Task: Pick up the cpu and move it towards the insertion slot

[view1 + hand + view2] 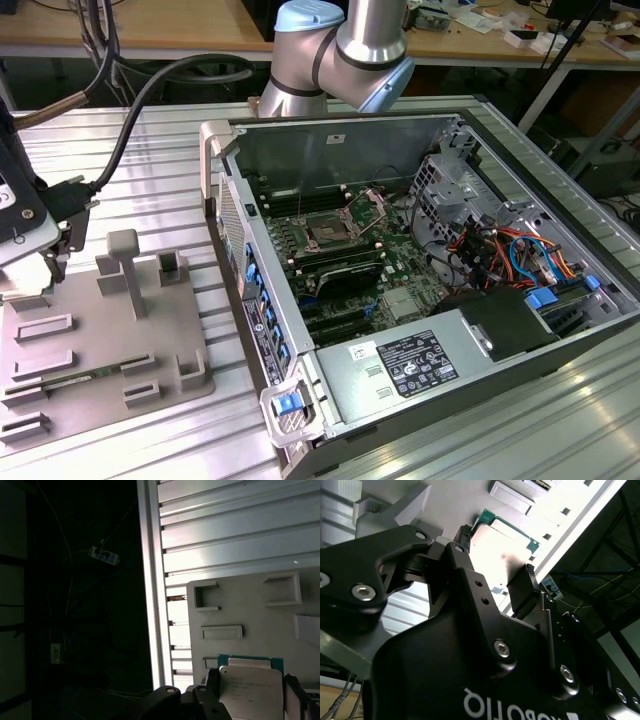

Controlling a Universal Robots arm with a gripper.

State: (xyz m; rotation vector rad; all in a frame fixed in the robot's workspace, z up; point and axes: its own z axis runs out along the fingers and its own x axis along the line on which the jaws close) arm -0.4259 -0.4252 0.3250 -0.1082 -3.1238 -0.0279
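The cpu [249, 689], a flat square chip with a pale metal top and a green rim, sits between the two black fingers of my gripper [251, 692] in both wrist views. The fingers [524, 582] press against opposite edges of the cpu [502, 547], so the gripper [496, 551] is shut on it. The grey tray [250, 605] lies just beneath. In the exterior view the gripper [55, 250] hangs over the tray's [110, 345] far left corner. The insertion slot [328, 232] lies on the green board inside the open computer case, well off towards the exterior view's right.
Upright grey blocks [125, 272] and shallow pockets stand on the tray. The case's tall side wall [240, 260] rises between the tray and the board. Inside are a drive cage [450, 190], cables [505, 250] and a power supply [410, 365]. The table's edge rail [150, 580] borders a dark drop.
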